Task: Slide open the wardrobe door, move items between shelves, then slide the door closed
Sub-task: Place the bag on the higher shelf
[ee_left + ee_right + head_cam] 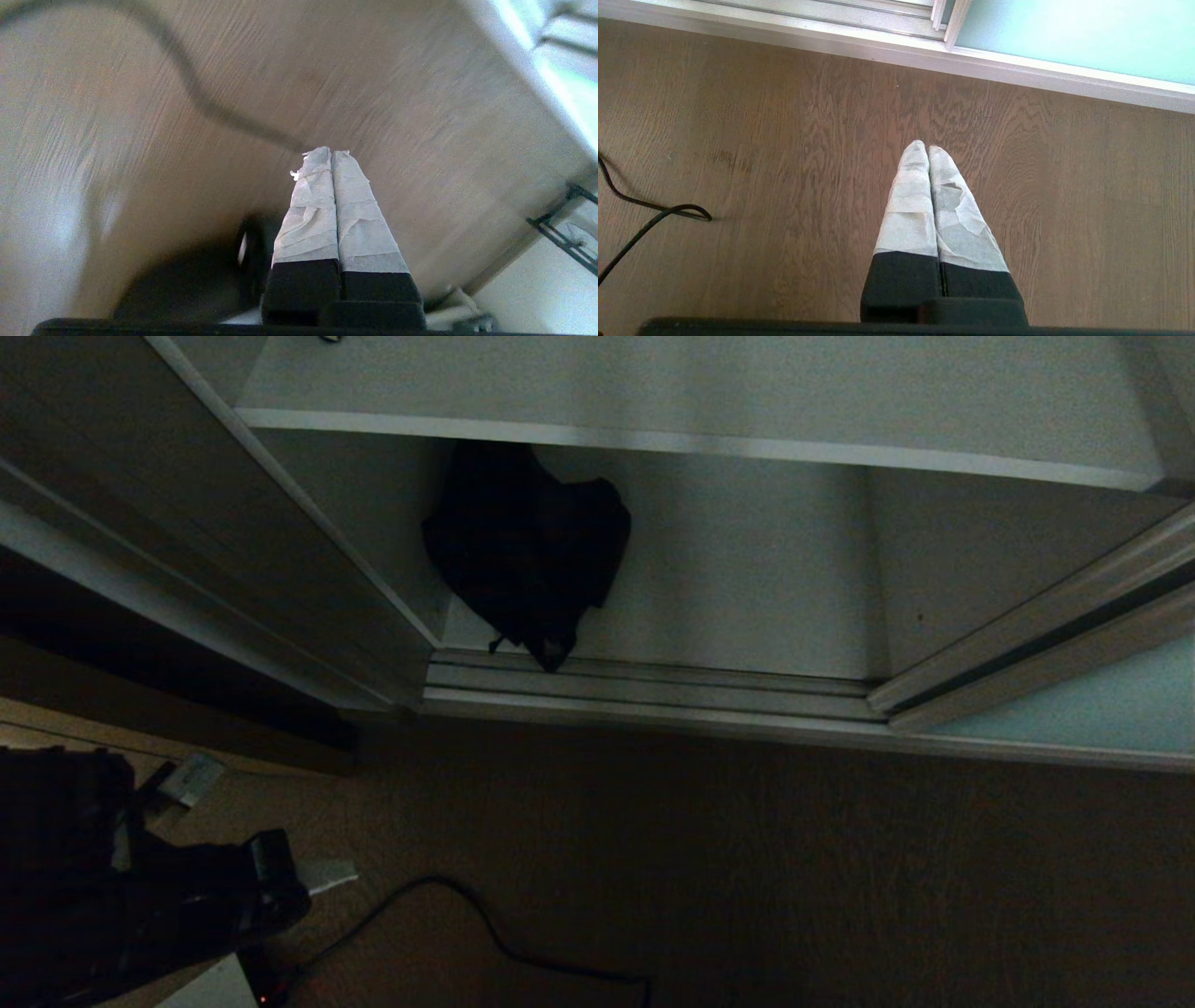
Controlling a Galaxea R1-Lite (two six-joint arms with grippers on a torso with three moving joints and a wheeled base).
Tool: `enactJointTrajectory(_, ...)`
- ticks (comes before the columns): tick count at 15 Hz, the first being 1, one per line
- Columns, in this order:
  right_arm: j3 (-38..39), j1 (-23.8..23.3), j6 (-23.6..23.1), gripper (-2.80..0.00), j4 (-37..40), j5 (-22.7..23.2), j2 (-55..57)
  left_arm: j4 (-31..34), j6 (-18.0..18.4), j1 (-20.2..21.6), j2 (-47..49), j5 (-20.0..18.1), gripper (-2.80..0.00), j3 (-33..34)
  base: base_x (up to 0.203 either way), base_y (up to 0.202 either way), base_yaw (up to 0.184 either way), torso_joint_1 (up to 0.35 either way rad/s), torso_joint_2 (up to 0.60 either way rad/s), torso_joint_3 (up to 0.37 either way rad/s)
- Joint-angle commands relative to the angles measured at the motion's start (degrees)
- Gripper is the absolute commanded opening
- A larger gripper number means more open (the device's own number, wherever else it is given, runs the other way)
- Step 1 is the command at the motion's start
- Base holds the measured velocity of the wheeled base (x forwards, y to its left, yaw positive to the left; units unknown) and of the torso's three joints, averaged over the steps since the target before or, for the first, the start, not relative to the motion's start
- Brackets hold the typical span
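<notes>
L gripper (331, 154) closed, empty, above floor (373, 93)

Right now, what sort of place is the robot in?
Probably a bedroom or dressing area at a built-in wardrobe: white shelves, a frosted sliding door on a floor track, a black fabric bundle inside, and a wood floor.

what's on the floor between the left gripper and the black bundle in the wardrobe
In the head view: bare wood floor and the silver door track separate the left gripper from the black bundle.

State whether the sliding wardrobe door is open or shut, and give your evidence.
Open. The frosted teal sliding wardrobe door stands at the right, and the black bundle on the bottom shelf shows uncovered behind the floor track.
</notes>
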Motion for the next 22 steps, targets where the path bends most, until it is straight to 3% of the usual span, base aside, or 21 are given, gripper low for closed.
enactJointTrajectory(1, 0.0, 0.0, 0.0, -2.80, 0.0, 0.0, 0.0, -5.7, -0.3, -1.4, 6.3, -0.1, -2.80, -0.8, 0.000, 0.000, 0.000, 0.000, 0.00, 0.000)
enactJointTrajectory(6, 0.0, 0.0, 0.0, -2.80, 0.0, 0.0, 0.0, -26.2, 0.1, -3.6, 17.6, 0.7, -2.80, -2.7, 0.000, 0.000, 0.000, 0.000, 0.00, 0.000)
enactJointTrajectory(12, 0.0, 0.0, 0.0, -2.80, 0.0, 0.0, 0.1, -26.6, 0.4, -4.4, 25.1, 1.1, -2.80, -11.1, 0.000, 0.000, 0.000, 0.000, 0.00, 0.000)
enactJointTrajectory(17, 0.0, 0.0, 0.0, -2.80, 0.0, 0.0, 0.0, -31.8, 5.2, -4.3, 38.6, 3.0, -2.80, -22.5, 0.000, 0.000, 0.000, 0.000, 0.00, 0.000)
enactJointTrajectory(21, 0.0, 0.0, 0.0, -2.80, 0.0, 0.0, 0.1, -34.1, 2.8, -4.4, 43.1, 3.2, -2.80, -31.6, 0.000, 0.000, 0.000, 0.000, 0.00, 0.000)
enactJointTrajectory(22, 0.0, 0.0, 0.0, -2.80, 0.0, 0.0, 0.1, -34.2, 0.8, -4.3, 43.9, 3.2, 0.00, -34.2, 0.000, 0.000, 0.000, 0.000, 0.00, 0.000)
